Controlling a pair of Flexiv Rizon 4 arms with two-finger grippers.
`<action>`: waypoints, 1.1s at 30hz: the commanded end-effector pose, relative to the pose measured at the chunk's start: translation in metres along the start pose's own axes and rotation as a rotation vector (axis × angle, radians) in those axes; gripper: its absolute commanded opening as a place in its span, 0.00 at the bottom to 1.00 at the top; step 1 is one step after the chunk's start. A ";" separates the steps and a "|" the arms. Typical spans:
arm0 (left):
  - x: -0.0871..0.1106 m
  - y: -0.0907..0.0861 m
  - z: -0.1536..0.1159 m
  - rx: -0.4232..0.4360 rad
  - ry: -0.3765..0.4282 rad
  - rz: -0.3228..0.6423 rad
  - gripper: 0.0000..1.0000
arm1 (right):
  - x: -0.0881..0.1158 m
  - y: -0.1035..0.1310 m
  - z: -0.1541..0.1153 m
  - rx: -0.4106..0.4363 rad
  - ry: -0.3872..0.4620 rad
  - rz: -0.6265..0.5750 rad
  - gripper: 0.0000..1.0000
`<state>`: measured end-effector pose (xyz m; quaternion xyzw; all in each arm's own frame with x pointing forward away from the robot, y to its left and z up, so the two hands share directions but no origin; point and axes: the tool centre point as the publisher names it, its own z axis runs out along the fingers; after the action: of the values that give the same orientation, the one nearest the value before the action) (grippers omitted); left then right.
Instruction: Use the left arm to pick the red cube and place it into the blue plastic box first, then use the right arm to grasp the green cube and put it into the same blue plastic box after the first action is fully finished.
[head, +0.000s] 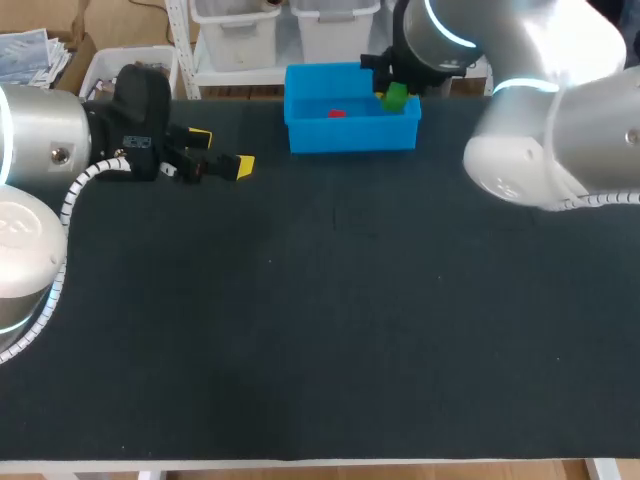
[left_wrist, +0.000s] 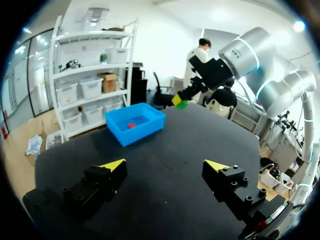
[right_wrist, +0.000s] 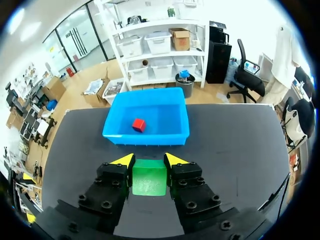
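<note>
Two yellow-tipped fingers of the right gripper (right_wrist: 148, 161) clamp a small green cube (right_wrist: 149, 177), held in the air close to the blue plastic box (right_wrist: 145, 136). Ahead of them a small red cube (right_wrist: 138, 125) lies inside it. The left gripper (left_wrist: 165, 165) hangs high above the table, fingers spread and holding nothing, with the box well ahead.

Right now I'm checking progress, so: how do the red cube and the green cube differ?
The red cube lies inside the blue plastic box; the green cube is outside it. The red cube is free; the green cube is clamped in the right gripper. Both are plain single-coloured cubes.
</note>
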<state>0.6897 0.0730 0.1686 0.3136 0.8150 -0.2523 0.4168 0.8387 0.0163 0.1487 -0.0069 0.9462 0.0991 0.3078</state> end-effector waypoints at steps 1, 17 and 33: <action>0.001 0.001 -0.001 0.004 -0.005 0.001 1.00 | -0.001 0.002 0.006 -0.003 -0.078 0.000 0.00; 0.001 0.001 -0.001 0.004 -0.005 0.001 1.00 | -0.032 0.005 0.039 -0.013 -0.052 0.008 0.00; 0.001 0.001 -0.001 0.004 -0.005 0.001 1.00 | -0.072 -0.004 0.097 -0.007 -0.012 0.034 0.00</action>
<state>0.6897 0.0730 0.1686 0.3136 0.8150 -0.2523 0.4168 0.9296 0.0215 0.1219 0.0115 0.9377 0.1070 0.3304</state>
